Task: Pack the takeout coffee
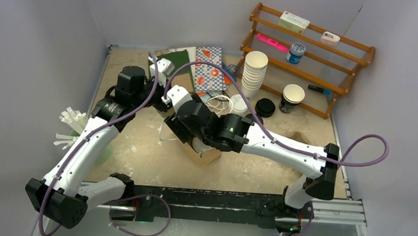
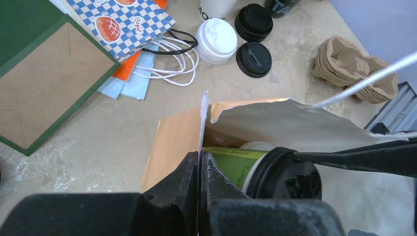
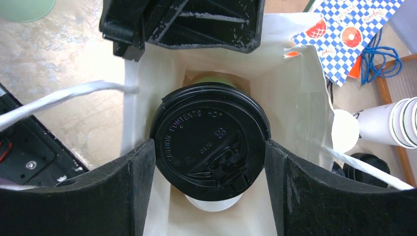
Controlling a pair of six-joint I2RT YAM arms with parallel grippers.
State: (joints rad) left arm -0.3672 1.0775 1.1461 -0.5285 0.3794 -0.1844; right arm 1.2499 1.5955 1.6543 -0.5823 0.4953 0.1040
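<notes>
Two pincers are working at one paper bag (image 3: 295, 113); the right pincer (image 3: 210, 164) is gripping the black-lidded cup (image 3: 210, 137) by its lid, fingers at three and nine o'clock, jaws wide, the cup sitting inside the bag; the left pincer (image 2: 199, 160), at the cup's twelve o'clock, is pinching the bag's rim, fully closed.

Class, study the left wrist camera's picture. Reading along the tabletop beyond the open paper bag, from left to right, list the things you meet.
Green-and-brown flat bag → blue checkered bag → white lid → black lid beside it → stack of pulp cup carriers.
</notes>
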